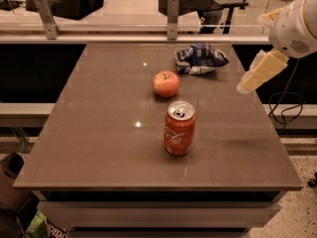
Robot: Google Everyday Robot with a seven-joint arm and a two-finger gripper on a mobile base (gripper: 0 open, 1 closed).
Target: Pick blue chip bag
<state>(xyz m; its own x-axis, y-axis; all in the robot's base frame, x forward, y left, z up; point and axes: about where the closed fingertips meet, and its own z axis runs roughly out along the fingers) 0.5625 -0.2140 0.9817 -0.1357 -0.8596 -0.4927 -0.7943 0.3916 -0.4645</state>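
Note:
The blue chip bag [200, 59], crumpled dark-blue foil with white and silver patches, lies at the far right of the brown table [99, 133]. My gripper [247, 85] hangs in the air off the table's right edge, to the right of the bag and a little nearer than it, apart from it. It is cream-coloured and points down and left from the white arm [294, 26] at the upper right.
A red apple [166, 83] sits left of and nearer than the bag. An orange soda can [179, 128] stands upright in the middle of the table. A rail with metal posts [172, 15] runs behind the table. A black cable [285, 108] hangs at right.

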